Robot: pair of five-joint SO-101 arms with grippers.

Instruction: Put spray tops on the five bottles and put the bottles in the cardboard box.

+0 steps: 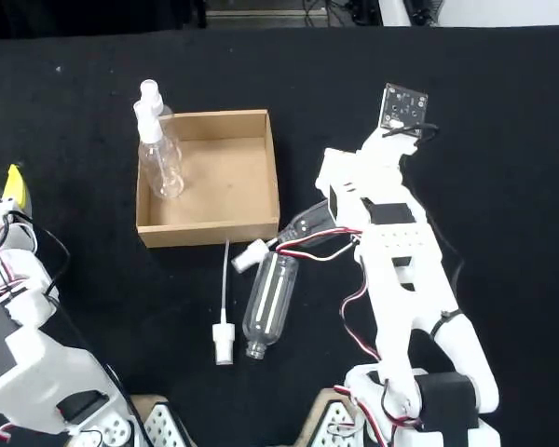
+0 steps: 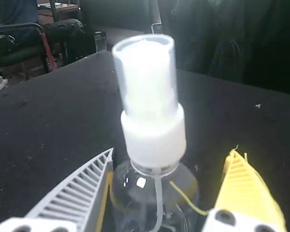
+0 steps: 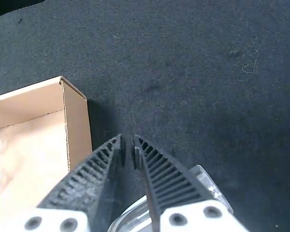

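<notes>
The left gripper [image 2: 171, 152] sits around a bottle [image 2: 154, 193] with its spray top [image 2: 150, 96] on; I cannot tell if it squeezes. The right gripper [image 3: 128, 140] is nearly closed on nothing, beside the cardboard box [image 1: 210, 233]. The clear bottle [image 1: 270, 298] lying on the counter [image 1: 494, 93] is round and slippery, so a bump could roll it away.

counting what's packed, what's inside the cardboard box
Two clear bottles with spray tops stand inside the cardboard box by one side wall; the front one partly covers the other.
</notes>
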